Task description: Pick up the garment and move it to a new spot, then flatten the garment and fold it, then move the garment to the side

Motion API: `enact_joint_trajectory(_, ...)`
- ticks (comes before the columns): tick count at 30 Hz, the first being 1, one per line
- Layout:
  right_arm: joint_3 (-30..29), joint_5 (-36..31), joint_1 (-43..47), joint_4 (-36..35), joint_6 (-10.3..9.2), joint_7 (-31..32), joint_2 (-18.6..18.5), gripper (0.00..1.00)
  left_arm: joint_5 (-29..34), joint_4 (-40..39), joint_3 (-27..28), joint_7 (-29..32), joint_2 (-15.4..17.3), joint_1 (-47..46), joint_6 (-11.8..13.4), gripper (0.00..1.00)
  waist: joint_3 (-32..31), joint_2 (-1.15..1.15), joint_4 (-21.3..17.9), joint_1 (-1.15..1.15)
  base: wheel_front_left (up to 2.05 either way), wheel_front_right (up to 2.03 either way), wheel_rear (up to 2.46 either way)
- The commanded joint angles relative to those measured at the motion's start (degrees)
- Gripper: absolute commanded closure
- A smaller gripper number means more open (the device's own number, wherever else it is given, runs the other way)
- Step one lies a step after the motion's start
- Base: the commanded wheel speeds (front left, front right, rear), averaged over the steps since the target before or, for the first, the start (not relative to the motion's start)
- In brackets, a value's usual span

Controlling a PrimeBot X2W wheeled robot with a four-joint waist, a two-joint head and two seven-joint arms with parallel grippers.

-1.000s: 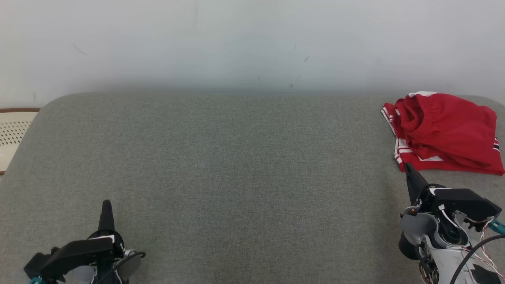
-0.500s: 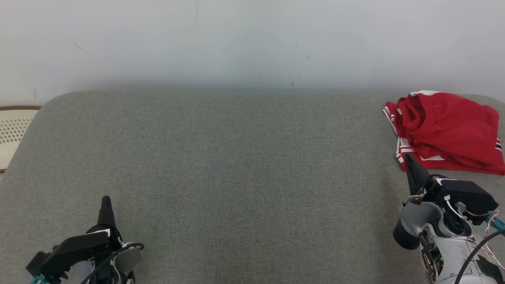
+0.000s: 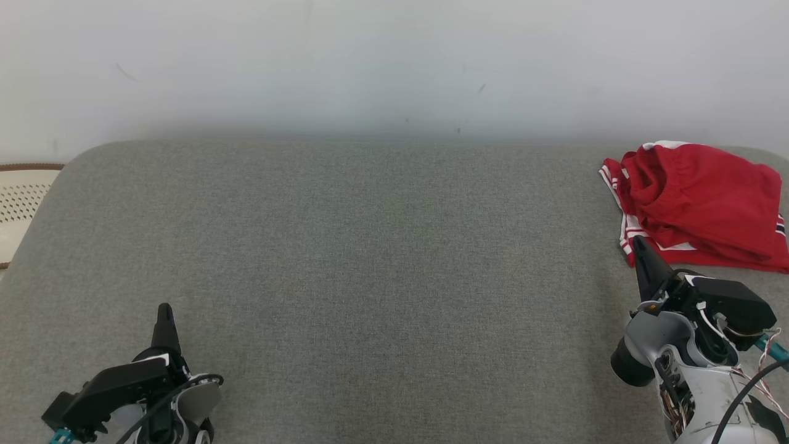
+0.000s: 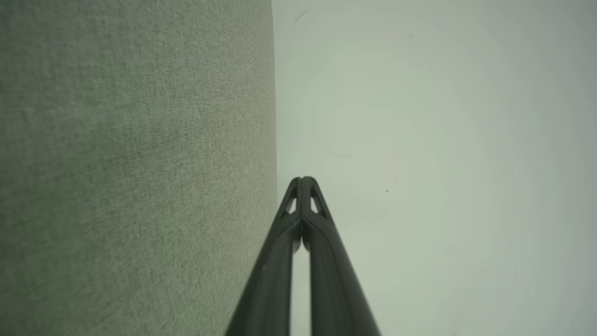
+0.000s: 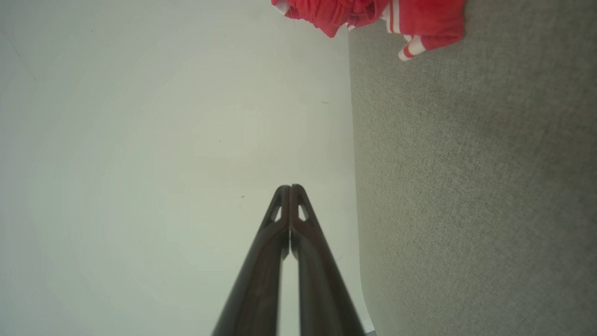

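The garment is a crumpled red piece with white stripes, lying at the far right of the grey cushioned surface. Its edge also appears at the top of the right wrist view as the garment. My right gripper is shut and empty, its tip just at the near left corner of the garment. My left gripper sits at the lower left, shut, holding nothing. In the wrist views the left gripper and the right gripper both show fingertips pressed together.
A pale wall rises behind the surface. A cream perforated object with a brown rim lies beyond the surface's left edge.
The right arm has drawn slightly higher and leftward at the wrist; its tip stays by the garment's corner. The view shifted a little. The garment has not moved.
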Motion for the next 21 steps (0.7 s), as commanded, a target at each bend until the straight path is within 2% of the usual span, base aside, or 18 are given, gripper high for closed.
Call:
enact_joint_trajectory(1, 0.1, 0.3, -0.2, 0.1, 0.02, 0.3, -0.3, 1.00, -0.1, 0.2, 0.1, 0.3, 0.0, -0.1, -0.2, 1.00, 0.0, -0.01, 0.0, 0.00, 0.00, 0.00, 0.00)
enact_joint_trajectory(21, 0.0, 0.2, -0.2, 0.1, 0.02, 0.3, -0.2, 1.00, -0.1, 0.2, 0.1, 0.3, 0.0, -0.1, -0.2, 1.00, 0.0, -0.01, 0.0, 0.00, 0.00, 0.00, 0.00)
